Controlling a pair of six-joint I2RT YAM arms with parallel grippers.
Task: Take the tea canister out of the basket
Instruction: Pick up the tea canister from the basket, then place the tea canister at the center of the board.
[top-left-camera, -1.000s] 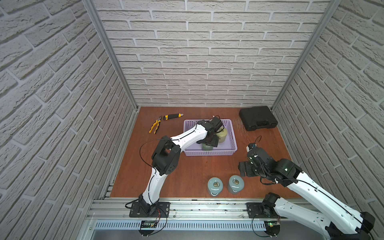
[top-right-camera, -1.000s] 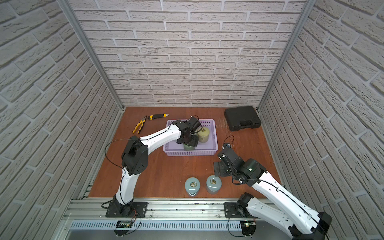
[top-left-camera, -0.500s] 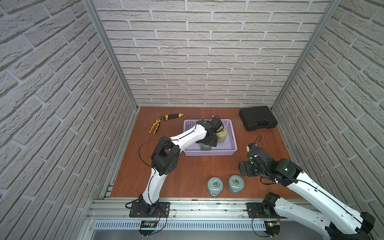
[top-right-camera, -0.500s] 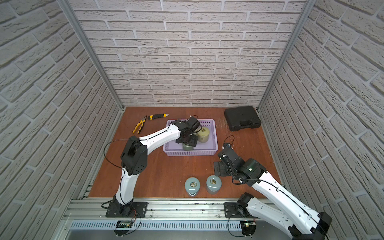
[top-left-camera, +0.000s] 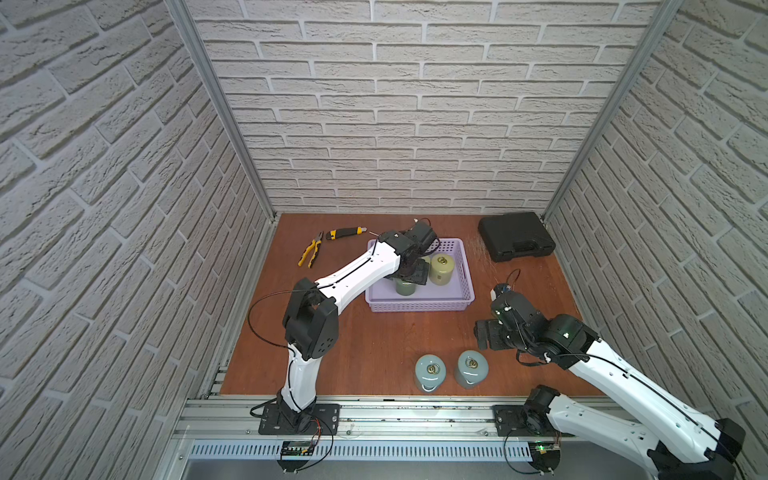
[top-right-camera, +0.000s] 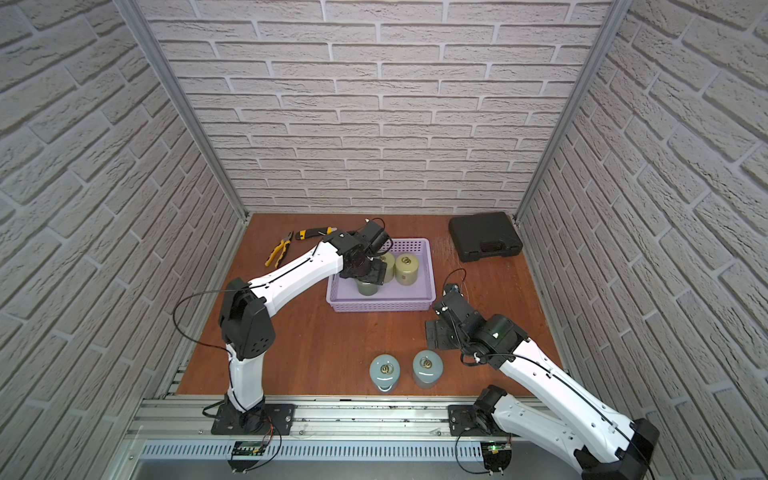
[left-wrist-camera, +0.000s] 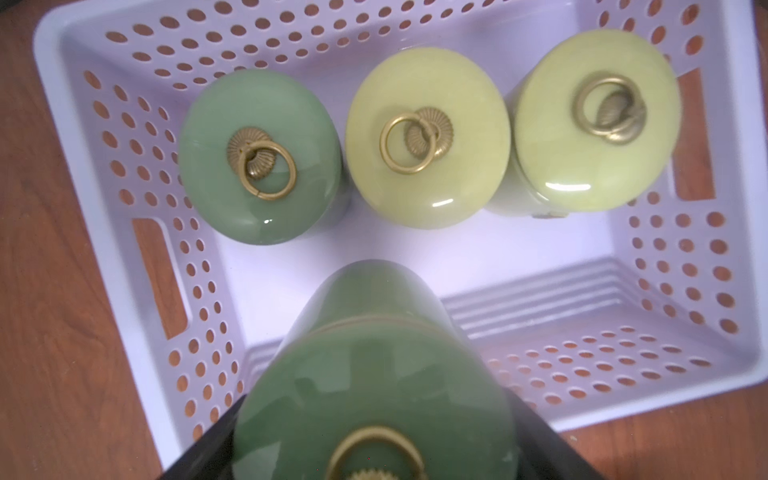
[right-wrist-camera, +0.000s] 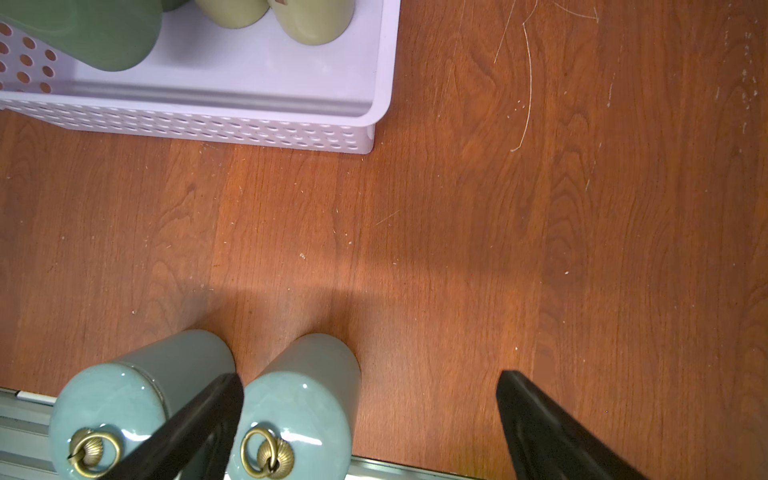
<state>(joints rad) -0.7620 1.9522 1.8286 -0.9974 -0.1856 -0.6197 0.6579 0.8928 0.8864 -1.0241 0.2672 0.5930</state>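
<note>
The lavender basket (top-left-camera: 419, 307) (top-right-camera: 382, 306) stands at mid table. In both top views my left gripper (top-left-camera: 411, 274) (top-right-camera: 370, 275) is rising above it, shut on a dark green tea canister (top-left-camera: 405, 287) (top-right-camera: 367, 287). The left wrist view has this canister (left-wrist-camera: 374, 365) filling the space between the black fingers (left-wrist-camera: 216, 451). Its base is off the basket floor. Further back in the basket (left-wrist-camera: 54, 104) stand a lighter green canister (left-wrist-camera: 259, 158) and two yellow-green ones (left-wrist-camera: 428, 141) (left-wrist-camera: 594, 120). My right gripper (top-left-camera: 482, 336) (right-wrist-camera: 370, 380) hangs open over bare table.
Two blue-grey canisters (top-left-camera: 430, 372) (top-left-camera: 471, 368) stand near the table's front edge, just left of my right gripper. A black case (top-left-camera: 515, 237) lies at the back right. Yellow pliers (top-left-camera: 311, 254) and a utility knife (top-left-camera: 345, 233) lie at the back left.
</note>
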